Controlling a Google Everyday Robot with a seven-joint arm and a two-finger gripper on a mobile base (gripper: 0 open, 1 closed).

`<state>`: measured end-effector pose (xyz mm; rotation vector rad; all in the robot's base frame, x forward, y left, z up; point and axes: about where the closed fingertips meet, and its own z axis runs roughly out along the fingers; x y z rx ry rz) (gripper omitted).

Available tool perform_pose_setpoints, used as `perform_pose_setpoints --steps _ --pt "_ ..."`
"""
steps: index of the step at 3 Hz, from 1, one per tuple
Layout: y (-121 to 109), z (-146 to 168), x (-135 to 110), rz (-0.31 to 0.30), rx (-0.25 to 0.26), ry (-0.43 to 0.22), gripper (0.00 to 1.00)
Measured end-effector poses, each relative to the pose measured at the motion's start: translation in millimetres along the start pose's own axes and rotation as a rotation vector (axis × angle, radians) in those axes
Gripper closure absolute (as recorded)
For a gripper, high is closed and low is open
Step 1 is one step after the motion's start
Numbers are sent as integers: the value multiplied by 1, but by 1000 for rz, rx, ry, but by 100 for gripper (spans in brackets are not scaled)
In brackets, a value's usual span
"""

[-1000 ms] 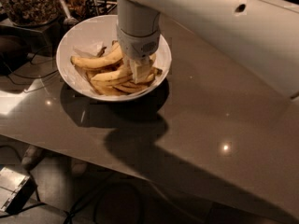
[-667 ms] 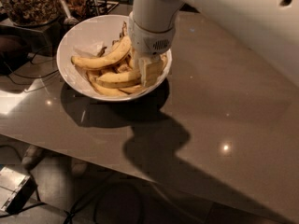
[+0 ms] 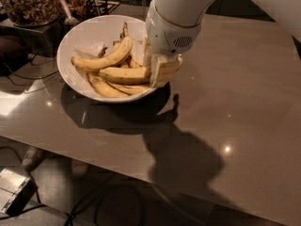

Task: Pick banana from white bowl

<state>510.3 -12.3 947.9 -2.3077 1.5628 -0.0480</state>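
Note:
The white bowl (image 3: 77, 36) stands on the table at the upper left and holds several yellow bananas. My gripper (image 3: 160, 70) hangs from the white arm at the bowl's right rim. Its cream fingers (image 3: 164, 67) are closed on the right end of the banana (image 3: 124, 74), which lies across the middle of the pile, pointing left. A longer curved banana (image 3: 101, 59) lies just behind it, and others (image 3: 106, 87) lie under it. The gripped end of the banana sticks out past the fingers on the right.
A grey-brown glossy table (image 3: 235, 107) runs right and toward me from the bowl. A container of dark, brown food (image 3: 28, 4) and a spoon (image 3: 66, 11) stand behind the bowl at top left. Cables and a small box (image 3: 14, 192) lie on the floor below the table edge.
My gripper has risen and shifted right, from the bowl's middle to its right rim. The banana in it has slid right with it.

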Motion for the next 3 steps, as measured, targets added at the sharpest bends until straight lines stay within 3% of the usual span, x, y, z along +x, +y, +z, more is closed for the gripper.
perform_pose_setpoints --steps 2,3 --pt "50 -43 -9 113 -37 40 100" --pt "51 -45 -9 118 -38 42 100"
